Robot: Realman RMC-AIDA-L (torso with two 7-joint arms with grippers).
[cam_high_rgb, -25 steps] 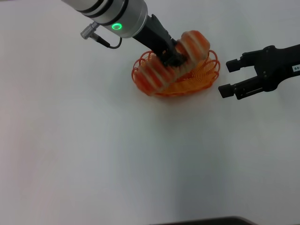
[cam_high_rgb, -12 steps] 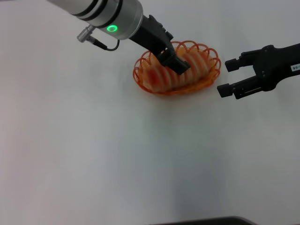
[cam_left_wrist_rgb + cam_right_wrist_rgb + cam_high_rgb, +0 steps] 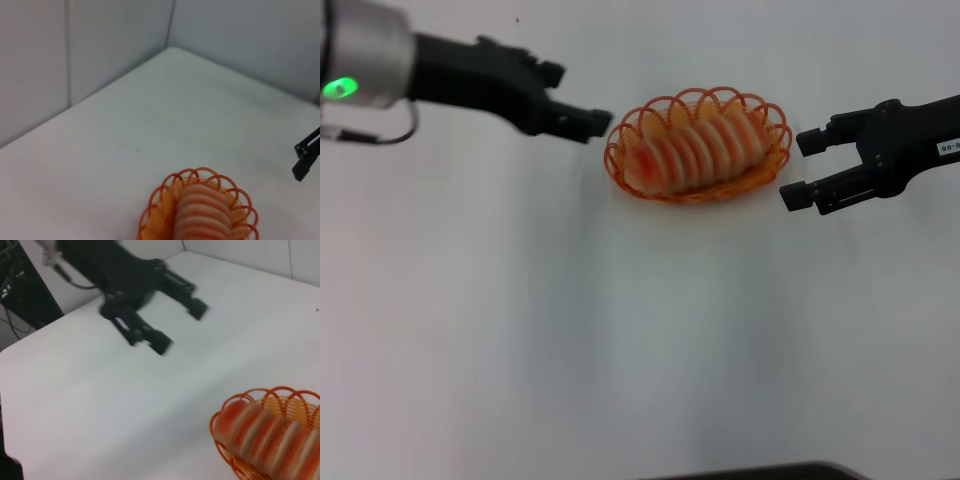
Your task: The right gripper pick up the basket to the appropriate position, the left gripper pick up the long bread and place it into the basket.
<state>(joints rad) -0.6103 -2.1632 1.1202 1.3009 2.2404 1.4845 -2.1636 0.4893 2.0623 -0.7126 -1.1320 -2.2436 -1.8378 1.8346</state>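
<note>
The orange openwork basket (image 3: 778, 118) stands on the white table at the far middle. The long bread (image 3: 695, 150), orange-red with cream stripes, lies lengthwise inside it. My left gripper (image 3: 582, 97) is open and empty, just left of the basket's left end and apart from it. My right gripper (image 3: 798, 168) is open and empty, close to the basket's right end without touching it. The left wrist view shows the basket (image 3: 200, 172) with the bread (image 3: 202, 212) in it. The right wrist view shows the basket (image 3: 260, 392), the bread (image 3: 270, 435) and the open left gripper (image 3: 180, 326).
The white table (image 3: 620, 330) stretches bare in front of the basket. Grey walls (image 3: 100, 55) meet at the table's far corner. A dark stand with cables (image 3: 20, 285) is off the table's edge.
My left gripper let go of the bread, which settled flat in the basket, then pulled back to the left. My right gripper has stayed in place.
</note>
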